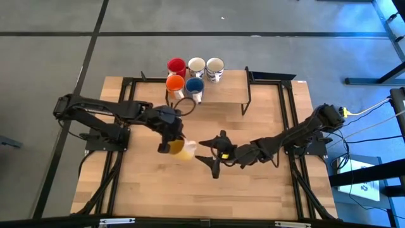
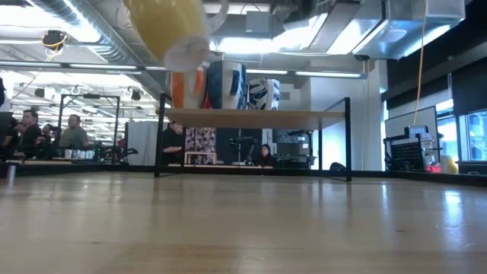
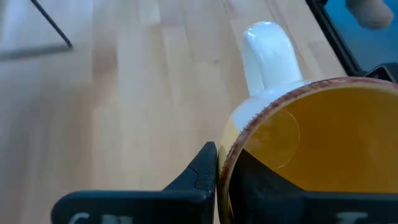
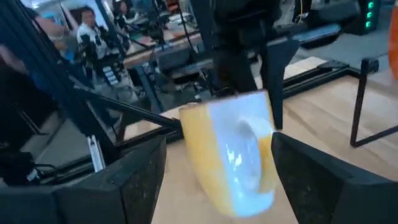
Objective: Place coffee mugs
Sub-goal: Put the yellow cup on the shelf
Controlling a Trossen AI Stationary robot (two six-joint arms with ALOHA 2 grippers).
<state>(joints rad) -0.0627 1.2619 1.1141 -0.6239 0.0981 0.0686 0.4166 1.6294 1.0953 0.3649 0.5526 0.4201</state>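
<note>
With the left gripper (image 1: 172,144) clamped on the yellow-orange mug's (image 1: 183,149) rim, the right gripper (image 1: 209,154), jaws apparently spread either side, should move in and close on the mug to take it over.

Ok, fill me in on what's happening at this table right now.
The left gripper is shut on the rim of the yellow-orange mug, holding it in the air above the table. The right gripper is open right beside that mug, its fingers on either side without gripping it. Five other mugs stand grouped on the small raised shelf at the back.
</note>
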